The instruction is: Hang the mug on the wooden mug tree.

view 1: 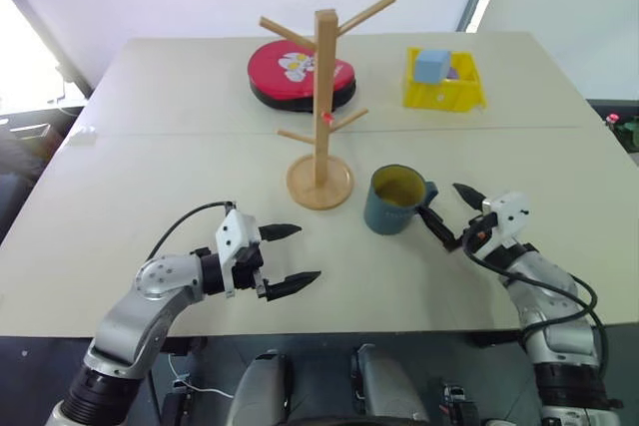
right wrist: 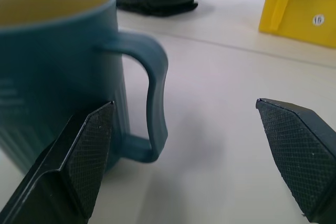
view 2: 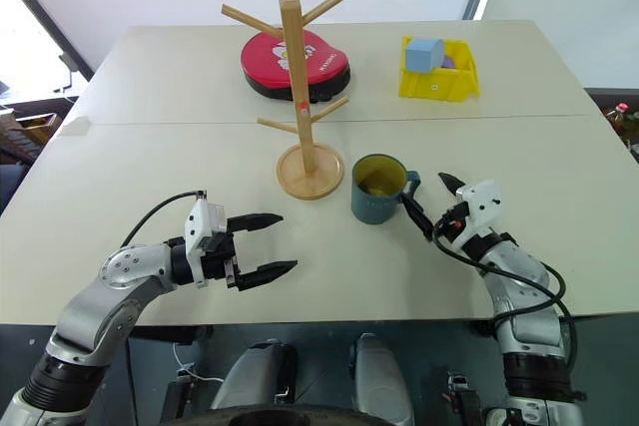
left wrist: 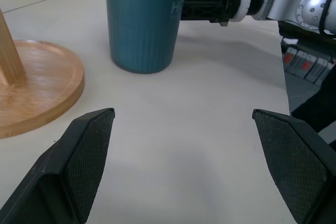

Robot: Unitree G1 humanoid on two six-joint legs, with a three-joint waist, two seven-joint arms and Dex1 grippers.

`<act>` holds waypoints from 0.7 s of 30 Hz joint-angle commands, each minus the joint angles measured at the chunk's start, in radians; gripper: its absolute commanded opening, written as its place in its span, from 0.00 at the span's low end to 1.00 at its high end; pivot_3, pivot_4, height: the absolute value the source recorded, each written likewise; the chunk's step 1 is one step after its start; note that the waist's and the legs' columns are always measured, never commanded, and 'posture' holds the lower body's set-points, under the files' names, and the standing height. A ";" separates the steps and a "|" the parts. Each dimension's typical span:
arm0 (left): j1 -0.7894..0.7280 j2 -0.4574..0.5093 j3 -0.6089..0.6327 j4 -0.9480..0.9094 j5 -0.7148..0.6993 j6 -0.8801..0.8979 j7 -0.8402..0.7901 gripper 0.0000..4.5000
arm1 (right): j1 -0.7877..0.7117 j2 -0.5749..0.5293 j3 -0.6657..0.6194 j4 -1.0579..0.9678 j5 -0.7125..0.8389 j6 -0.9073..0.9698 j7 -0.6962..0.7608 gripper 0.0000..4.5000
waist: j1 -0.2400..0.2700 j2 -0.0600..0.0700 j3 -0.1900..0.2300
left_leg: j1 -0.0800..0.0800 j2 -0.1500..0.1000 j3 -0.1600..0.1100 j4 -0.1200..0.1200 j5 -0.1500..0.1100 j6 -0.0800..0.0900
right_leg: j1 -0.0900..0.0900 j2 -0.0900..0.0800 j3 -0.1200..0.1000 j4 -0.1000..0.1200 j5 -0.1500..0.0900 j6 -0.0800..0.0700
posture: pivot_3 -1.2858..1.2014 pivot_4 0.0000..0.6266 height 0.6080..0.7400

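Observation:
The teal-blue mug (view 1: 394, 202) with a yellow inside stands upright on the table, just right of the wooden mug tree (view 1: 321, 107), its handle (right wrist: 152, 119) turned toward my right arm. My right gripper (view 1: 451, 214) is open and level at the handle, one finger (right wrist: 84, 156) close beside the mug's wall, the handle lying between the two fingers. Left of the mug, near the table's front, my left gripper (view 1: 290, 258) is open and holds nothing. It points toward the mug (left wrist: 143, 22) and the tree's round base (left wrist: 37, 85).
Behind the tree lies a red and black round case (view 1: 302, 75). A yellow bin (view 1: 442, 79) with a blue block in it stands at the back right. The table's front edge (view 1: 329, 321) runs just below both grippers.

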 commanded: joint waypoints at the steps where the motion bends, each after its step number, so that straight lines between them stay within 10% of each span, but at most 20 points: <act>1: -0.002 0.001 0.000 -0.033 0.000 -0.008 0.005 1.00 | -0.038 0.021 0.004 0.030 0.002 -0.015 -0.011 0.99 | 0.001 0.000 0.000 | 0.000 0.000 0.000 0.000 0.000 0.000 | 0.000 0.000 0.000 0.000 0.000 0.000 | 0.52 0.24 0.96; 6: -0.004 -0.001 -0.001 -0.035 0.002 -0.008 0.011 1.00 | -0.067 0.042 0.029 0.079 0.005 -0.022 0.016 0.88 | 0.001 0.000 0.000 | 0.000 0.000 0.000 0.000 0.000 0.000 | 0.000 0.000 0.000 0.001 0.000 0.000 | 0.52 0.24 0.96; 14: -0.002 0.000 -0.002 -0.032 0.011 -0.014 0.024 1.00 | -0.109 0.064 0.057 0.116 0.031 -0.017 0.080 0.01 | 0.000 0.000 0.000 | 0.000 0.000 0.000 0.001 0.000 0.000 | 0.000 0.000 0.000 0.002 0.000 0.001 | 0.52 0.24 0.96; 21: -0.003 0.000 0.026 -0.012 0.020 -0.027 0.037 1.00 | -0.074 0.012 0.113 -0.006 -0.046 -0.024 0.091 0.01 | 0.002 0.000 0.000 | 0.000 0.000 0.000 0.002 0.000 0.000 | -0.001 0.000 0.000 0.005 0.000 0.001 | 0.52 0.24 0.96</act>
